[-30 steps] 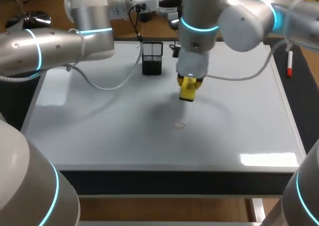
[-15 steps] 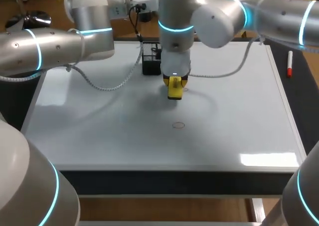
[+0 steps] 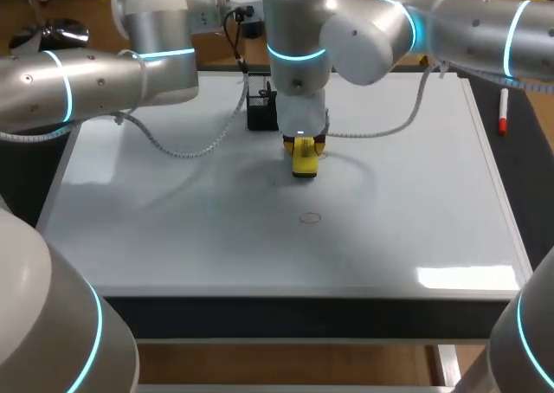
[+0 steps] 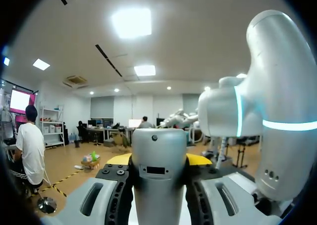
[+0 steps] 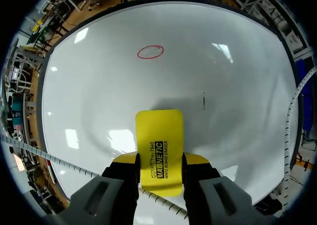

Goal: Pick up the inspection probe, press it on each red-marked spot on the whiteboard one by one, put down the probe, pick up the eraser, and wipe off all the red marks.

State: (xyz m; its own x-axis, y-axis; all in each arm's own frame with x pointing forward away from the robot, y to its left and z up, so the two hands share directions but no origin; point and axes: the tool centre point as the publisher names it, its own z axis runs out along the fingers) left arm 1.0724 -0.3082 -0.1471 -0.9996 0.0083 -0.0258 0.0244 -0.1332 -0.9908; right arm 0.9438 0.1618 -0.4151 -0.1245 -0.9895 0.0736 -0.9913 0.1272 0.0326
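Observation:
My right gripper is shut on the yellow eraser, held low over the middle of the whiteboard. A red oval mark lies on the board ahead of the eraser, apart from it. In the left wrist view my left gripper is shut on the grey cylindrical inspection probe, raised and pointing out into the room. In the head view my left arm runs along the back left, its gripper hidden behind the right arm.
A black mesh holder stands at the board's back edge, just behind the right wrist. A red marker lies off the board's right side. A small dark tick marks the board beside the eraser. A white cable hangs from the left arm.
My right arm has carried the eraser leftward over the board, from right of centre to in front of the black holder. The left arm has not moved.

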